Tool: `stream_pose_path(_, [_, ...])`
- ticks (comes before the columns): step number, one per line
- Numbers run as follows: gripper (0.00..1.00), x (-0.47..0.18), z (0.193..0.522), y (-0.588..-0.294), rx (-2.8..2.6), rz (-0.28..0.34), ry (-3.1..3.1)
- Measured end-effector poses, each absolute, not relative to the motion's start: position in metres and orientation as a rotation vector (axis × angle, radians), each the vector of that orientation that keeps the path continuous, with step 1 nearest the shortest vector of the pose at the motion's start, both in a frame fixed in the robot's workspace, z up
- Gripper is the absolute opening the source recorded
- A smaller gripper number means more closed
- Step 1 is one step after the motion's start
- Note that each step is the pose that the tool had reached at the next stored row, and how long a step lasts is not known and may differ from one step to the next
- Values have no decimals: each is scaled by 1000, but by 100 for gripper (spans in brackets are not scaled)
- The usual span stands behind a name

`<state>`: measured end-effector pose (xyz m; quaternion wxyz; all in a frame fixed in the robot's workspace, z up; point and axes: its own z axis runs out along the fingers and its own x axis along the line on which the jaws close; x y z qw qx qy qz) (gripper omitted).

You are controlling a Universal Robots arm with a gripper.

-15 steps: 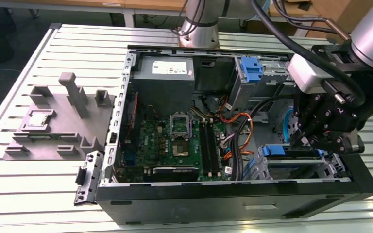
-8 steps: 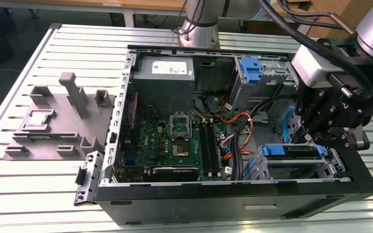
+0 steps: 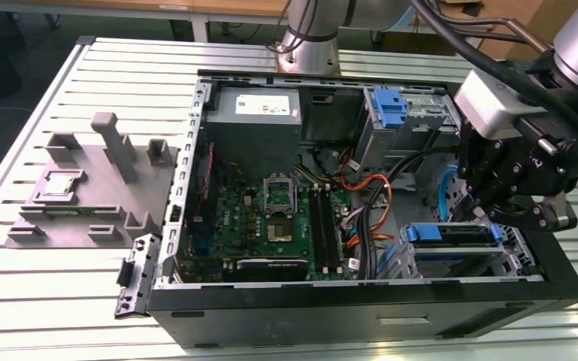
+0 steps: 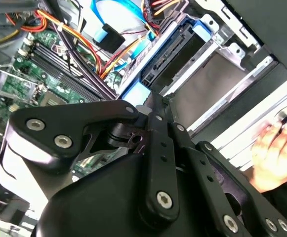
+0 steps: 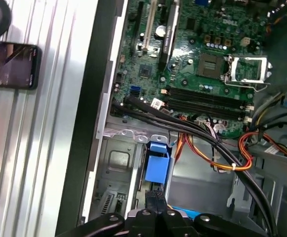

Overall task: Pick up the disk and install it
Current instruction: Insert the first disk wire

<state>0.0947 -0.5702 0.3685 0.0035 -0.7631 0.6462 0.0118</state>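
Disk (image 4: pixel 217 84) sits in the metal drive cage (image 3: pixel 515 248) at the corner of the open computer case (image 3: pixel 369 308), toward the exterior view's right; blue carrier frames its grey face; I can't make out the label. Gripper (image 3: pixel 505 214) hangs just above that cage; in the first wrist view the jaws look clenched together, nothing visible between them, tips close over the carrier's blue tab (image 5: pixel 158 168). Orange and black cables (image 5: pixel 217 153) run beside the cage; motherboard (image 3: pixel 269 218) beyond. A person's hand (image 4: pixel 276 153) rests outside the case wall. Grey fixture block (image 3: pixel 88 188) stands on the slatted counter (image 3: pixel 48 301), right beside the case.
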Motion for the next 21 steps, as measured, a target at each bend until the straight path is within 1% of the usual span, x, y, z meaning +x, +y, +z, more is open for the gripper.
stream_pose_path(6, [10,95,368,-570,-2402,-26,1962])
stream_pose_path(21, [10,112,368,-553,-2408,-45,1965])
